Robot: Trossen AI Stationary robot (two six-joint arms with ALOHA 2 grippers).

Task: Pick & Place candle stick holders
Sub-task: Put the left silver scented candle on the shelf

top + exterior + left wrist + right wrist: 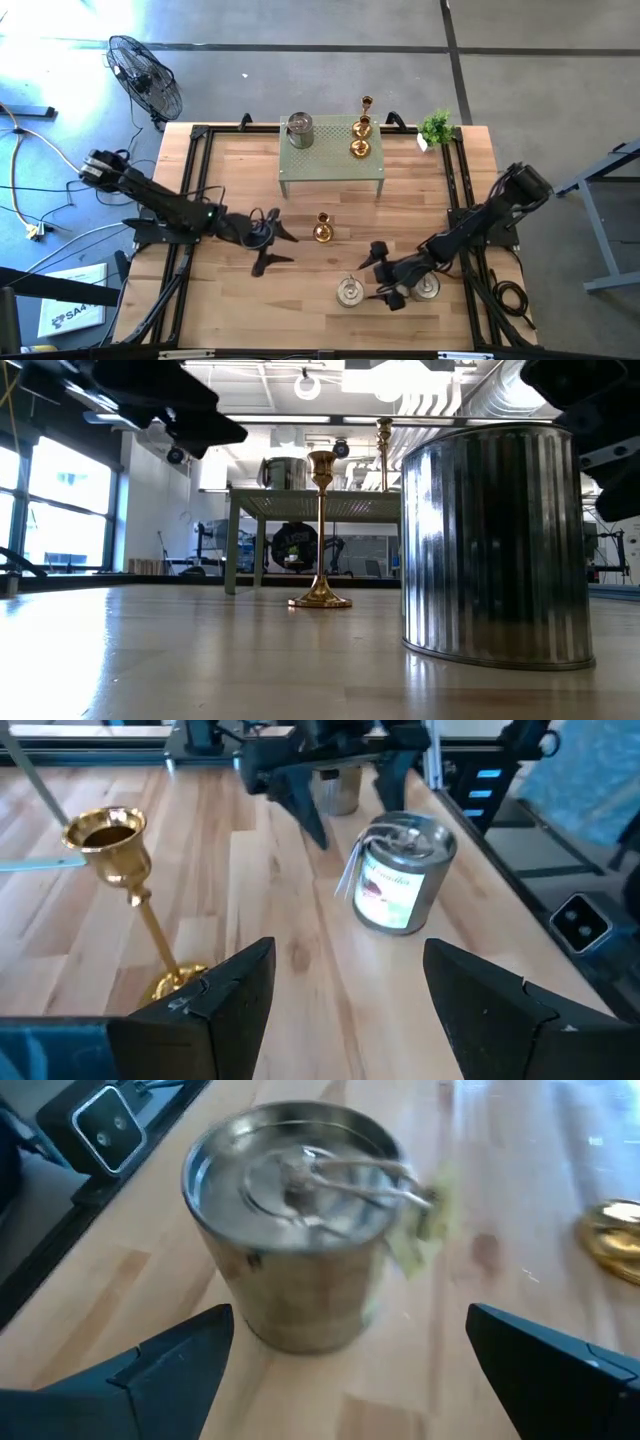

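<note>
right gripper (388,272) has its jaws spread wide by a silver holder (300,1230) near the tabletop (240,180) front. left gripper (272,243), jaws spread and empty, faces the gold holder (322,228) (tall, thin stem). a nudge could tip it.

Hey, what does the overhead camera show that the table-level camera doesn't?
Only the high view shows the green plant, the floor fan, and both silver holders near the front edge. Only the low view shows the room behind and one silver holder looming close. Both show the gold holder on the table and the green stand.
</note>
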